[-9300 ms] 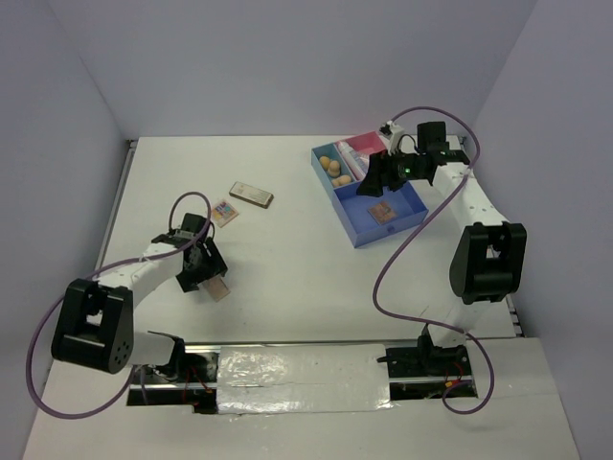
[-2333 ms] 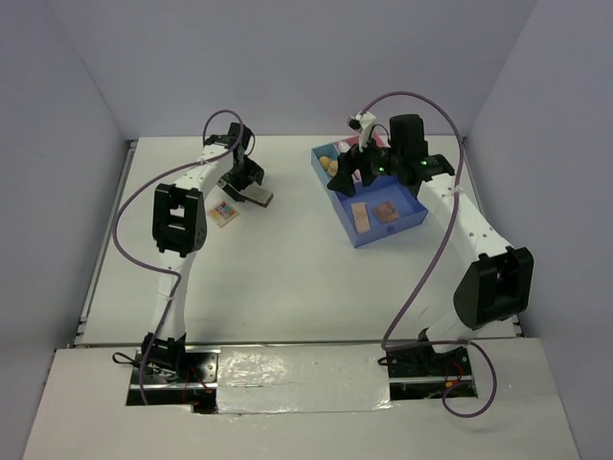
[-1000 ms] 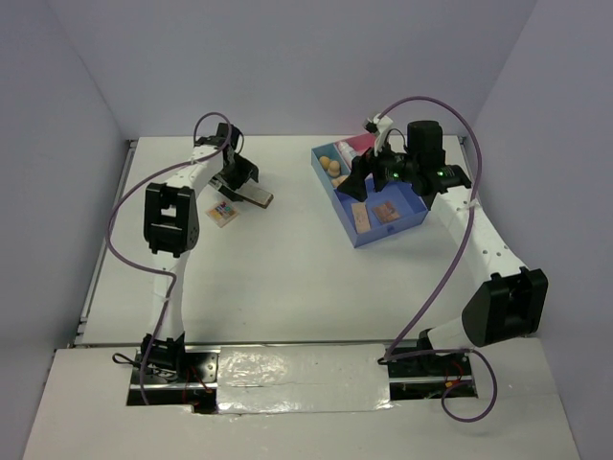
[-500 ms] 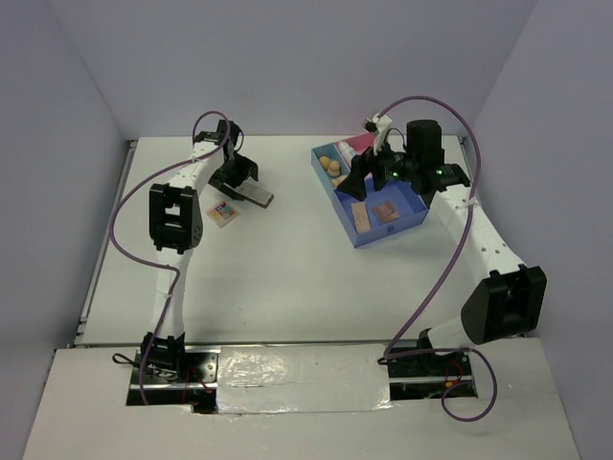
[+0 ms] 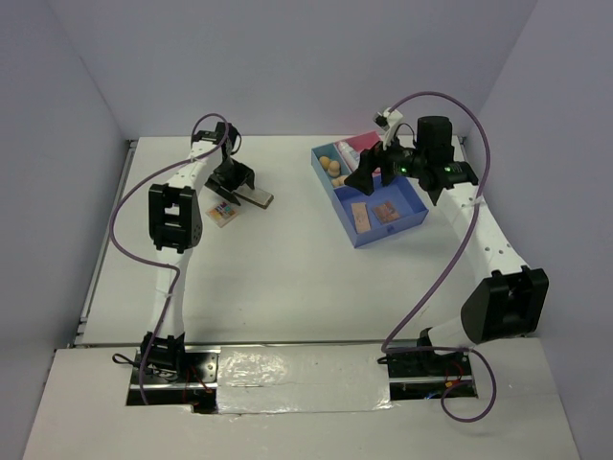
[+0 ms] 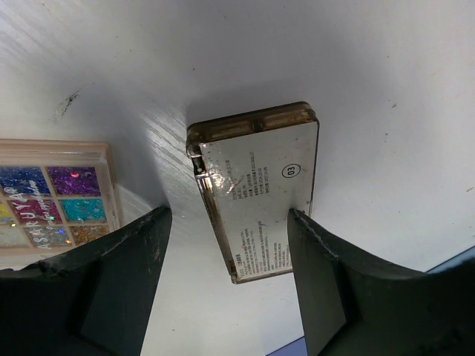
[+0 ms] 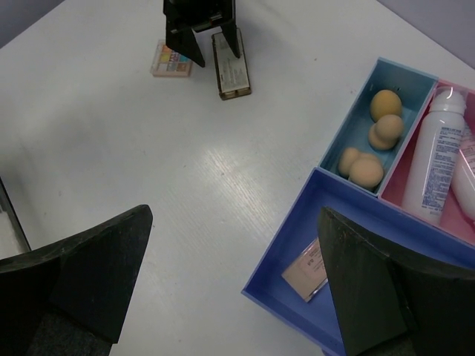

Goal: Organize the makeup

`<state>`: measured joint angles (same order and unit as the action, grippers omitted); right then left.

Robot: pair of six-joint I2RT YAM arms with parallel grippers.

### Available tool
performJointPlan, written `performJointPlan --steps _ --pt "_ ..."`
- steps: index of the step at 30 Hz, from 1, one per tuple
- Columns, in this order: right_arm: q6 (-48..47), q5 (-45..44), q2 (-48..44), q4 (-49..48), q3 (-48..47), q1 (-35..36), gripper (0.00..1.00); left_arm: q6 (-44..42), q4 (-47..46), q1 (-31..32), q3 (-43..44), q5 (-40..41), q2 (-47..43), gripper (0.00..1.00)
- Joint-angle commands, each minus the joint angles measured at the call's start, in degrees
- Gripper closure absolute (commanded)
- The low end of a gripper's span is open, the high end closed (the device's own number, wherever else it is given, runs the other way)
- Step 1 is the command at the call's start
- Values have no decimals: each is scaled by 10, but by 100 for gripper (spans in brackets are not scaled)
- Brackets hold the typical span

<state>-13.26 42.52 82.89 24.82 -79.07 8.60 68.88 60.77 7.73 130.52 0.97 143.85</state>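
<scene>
Top external view: the multicolour palette (image 5: 222, 212) lies on the table (image 5: 287, 278) beside the left gripper (image 5: 235, 185), whose fingers (image 6: 141, 252) stand apart astride the brown-gold palette (image 6: 256, 193) (flat, printed side up). Rightward, the right gripper (image 5: 369, 174) hangs wide open over the tray (image 7: 349, 222) holding sponges (image 7: 375, 130), bottle (image 7: 434, 163) and pinkish palette (image 7: 306, 268).

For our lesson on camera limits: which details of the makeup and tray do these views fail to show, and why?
- Left wrist view: the multicolour palette is cut by the left edge and overlapped by a finger of the left gripper.
- Same view: the fine print on the brown-gold palette is too small to read.
- Right wrist view: the pink compartment of the tray runs off the right edge.
- Top view: the right gripper covers part of the tray.
</scene>
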Motion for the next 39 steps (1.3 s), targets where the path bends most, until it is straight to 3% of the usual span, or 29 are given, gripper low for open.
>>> performJointPlan --steps 1,7,12,16,26,31,33,39 --pt "5 20 -31 -13 -4 -3 0 -35 85 -5 -40 61 74 23" --pt "12 31 -30 -16 0 -3 0 -33 29 -5 -51 26 43 22" --pt "14 34 -32 -20 8 -3 0 -38 -21 -7 -73 9 7 36" --pt "15 34 -34 -21 11 -3 0 -58 11 -10 -88 12 8 37" --pt "12 31 -35 -15 11 -3 0 -106 -44 -11 -274 17 -88 37" --pt "14 34 -31 -15 7 -3 0 -155 -102 -11 -306 2 -139 34" --pt "15 35 -29 -15 6 -3 0 -170 -116 -11 -301 -3 -147 28" --pt "13 34 -31 -17 11 -3 0 -180 -122 -12 -271 -4 -128 20"
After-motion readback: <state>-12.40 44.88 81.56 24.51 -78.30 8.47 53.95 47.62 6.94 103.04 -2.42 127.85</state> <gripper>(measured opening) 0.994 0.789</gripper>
